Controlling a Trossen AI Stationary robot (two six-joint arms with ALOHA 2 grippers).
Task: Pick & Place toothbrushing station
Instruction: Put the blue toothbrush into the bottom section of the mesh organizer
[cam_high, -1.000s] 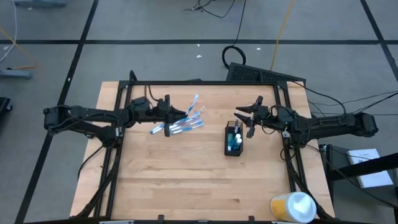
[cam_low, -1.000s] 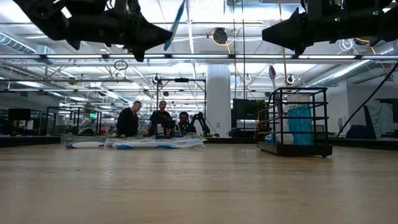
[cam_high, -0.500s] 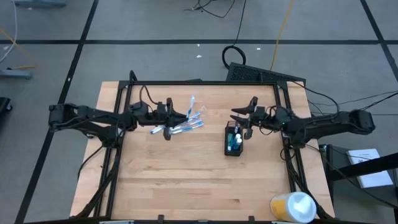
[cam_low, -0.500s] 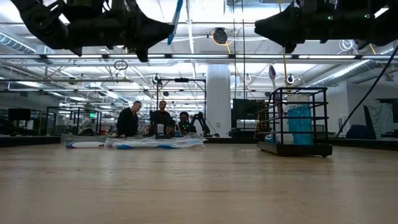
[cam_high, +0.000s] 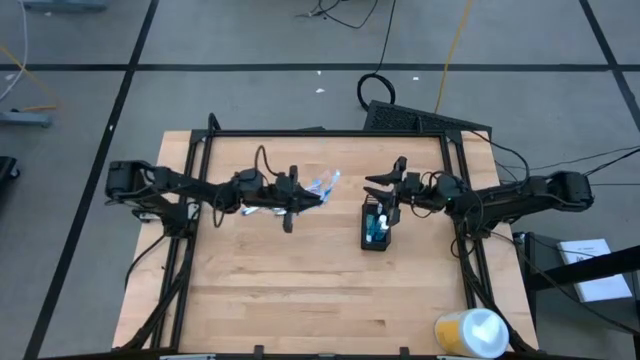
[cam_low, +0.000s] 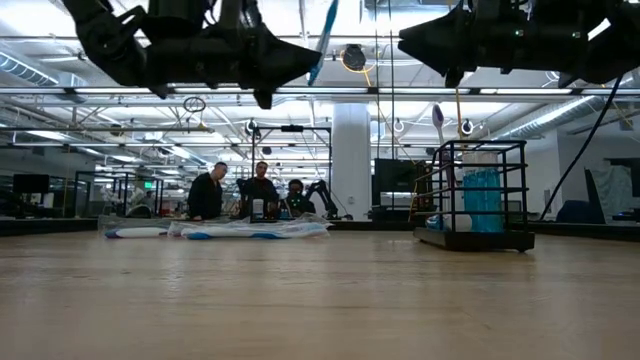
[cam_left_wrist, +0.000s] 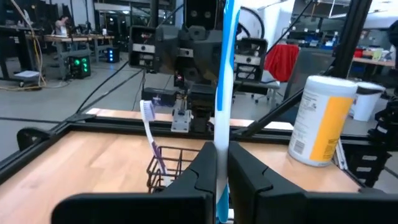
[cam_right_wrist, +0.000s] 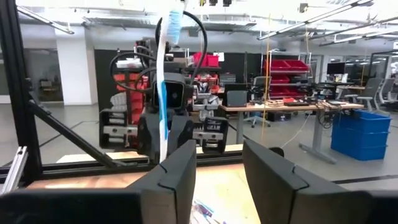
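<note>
At the centre of the high view, the left tool (cam_high: 306, 197) is clamped on one upright blue-and-white toothbrush (cam_left_wrist: 224, 93) above the remaining toothbrush pile (cam_high: 318, 187) on the wooden surface (cam_high: 300, 290). Right of centre, the black wire-mesh cup (cam_high: 376, 224) (already holding a white-and-purple toothbrush (cam_left_wrist: 149, 134)) stands upright. The right tool (cam_high: 383, 190) hovers just above the cup's upper end, fingers (cam_right_wrist: 174, 171) apart and empty.

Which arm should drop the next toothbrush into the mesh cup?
Right. The left gripper is already shut on a toothbrush, held upright and lifted off the table, facing the black mesh cup. The right gripper is open and empty, hovering by the cup's far end to take the toothbrush over.
</note>
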